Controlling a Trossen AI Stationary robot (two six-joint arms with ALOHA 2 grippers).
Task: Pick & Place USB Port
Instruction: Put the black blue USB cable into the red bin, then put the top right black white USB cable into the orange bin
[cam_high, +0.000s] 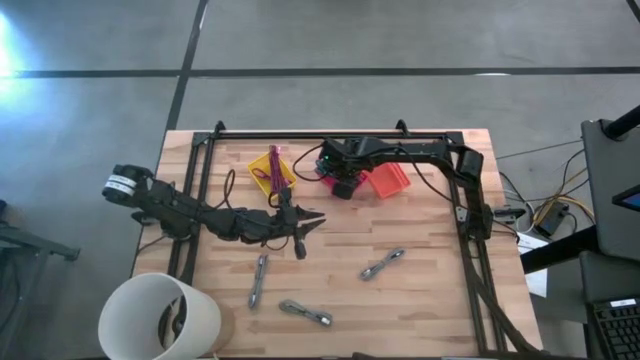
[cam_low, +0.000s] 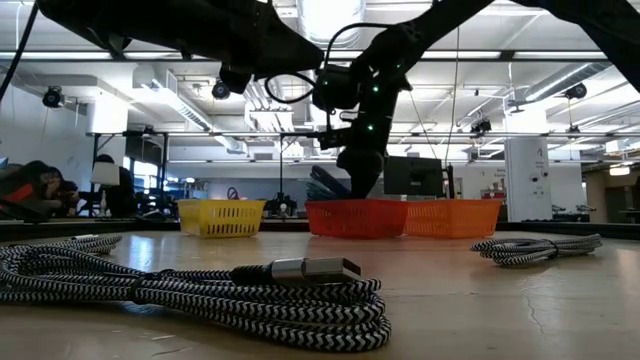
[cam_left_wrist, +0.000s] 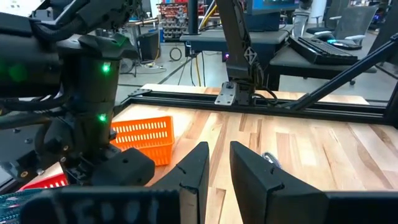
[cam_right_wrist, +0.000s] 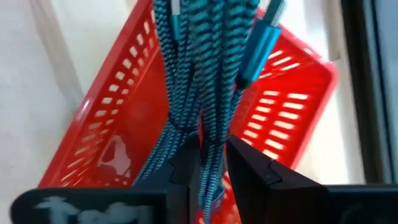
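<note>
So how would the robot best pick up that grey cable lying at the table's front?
Probably from straight above, pinching across the middle of the bundled grey cable, fingers either side of its narrow width. It lies flat, with bare wood all round it; the metal plugs at the ends look slippery.

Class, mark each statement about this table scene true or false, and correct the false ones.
1. The right gripper is over a red basket. True.
2. A blue braided cable hangs between its fingers. True.
3. The yellow basket is empty. False: it holds a purple cable.
4. Three cables lie loose on the table. True.
5. The left gripper holds a cable. False: nothing is between its fingers.
</note>
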